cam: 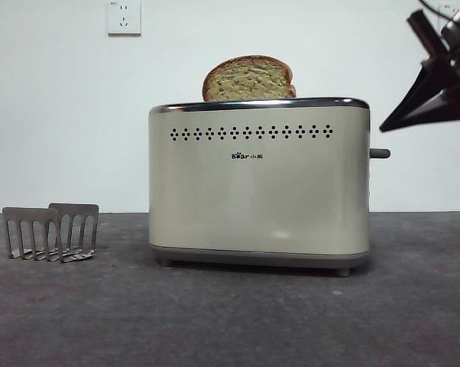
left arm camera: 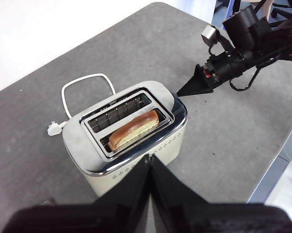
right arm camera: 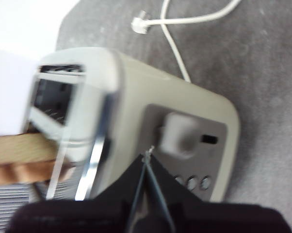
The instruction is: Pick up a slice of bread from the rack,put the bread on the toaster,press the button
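- Grey tabletop point(cam: 230, 321), white wall behind w/ wall socket point(cam: 124, 17); white power cord point(left arm camera: 83, 82) lies unplugged on the surface beyond the toaster.
- Toaster point(cam: 260, 183): cream body, chrome rim, upright mid-table.
- Slice of bread point(cam: 249, 79): seated in one toaster slot, domed top standing proud of the rim. Second slot looks empty in left wrist view.
- Rack point(cam: 52, 231): well apart from the toaster, off its far end from the button; no bread in it.
- Button point(cam: 380, 153): grey lever knob on the narrow end, looks to be in raised position; bread not lowered.
- Right gripper point(right arm camera: 147, 156): jaws together to a point, just beside the button, apparently slightly above it; contact not confirmed – right wrist view blurred.
- Left gripper point(left arm camera: 150, 160): jaws together, holding nothing, hanging above the toaster's long side; appears to be waiting.
- Progress, as judged: pick + placement done. Outstanding: press the button down.
- Next move needs the closed tip to land on top of the knob and push straight down; risk of slipping off the small knob.
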Robot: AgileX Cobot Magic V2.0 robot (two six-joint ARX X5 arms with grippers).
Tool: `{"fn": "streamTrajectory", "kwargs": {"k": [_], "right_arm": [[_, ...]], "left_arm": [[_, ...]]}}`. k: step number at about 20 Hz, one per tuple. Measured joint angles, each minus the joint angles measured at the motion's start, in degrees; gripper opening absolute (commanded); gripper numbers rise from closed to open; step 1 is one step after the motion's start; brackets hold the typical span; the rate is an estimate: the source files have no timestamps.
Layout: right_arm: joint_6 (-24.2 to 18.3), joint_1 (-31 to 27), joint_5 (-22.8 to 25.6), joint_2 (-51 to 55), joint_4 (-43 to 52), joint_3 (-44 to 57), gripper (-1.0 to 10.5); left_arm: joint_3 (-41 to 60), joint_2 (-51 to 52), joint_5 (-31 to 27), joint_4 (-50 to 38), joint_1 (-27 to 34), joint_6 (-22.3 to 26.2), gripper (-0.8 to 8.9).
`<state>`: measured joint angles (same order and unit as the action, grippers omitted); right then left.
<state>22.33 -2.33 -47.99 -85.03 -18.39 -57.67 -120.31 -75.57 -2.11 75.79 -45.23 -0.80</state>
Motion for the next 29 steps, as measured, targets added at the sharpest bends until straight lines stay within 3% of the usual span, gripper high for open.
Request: {"fn": "streamTrajectory", "kwargs": {"k": [10,29], "right_arm": [[0.44,0.00,1.29,-5.22,3.48,-0.31,-0.1],[0.37,0.02,4.26,-9.42,1.36,-1.01,-0.1]], "left_arm": [[18.78,8.61,0.00,0.09,0.00,-3.21,-0.05],[19.41,9.46,-2.93,0.04,0.00,-4.39,-0.05]]}}
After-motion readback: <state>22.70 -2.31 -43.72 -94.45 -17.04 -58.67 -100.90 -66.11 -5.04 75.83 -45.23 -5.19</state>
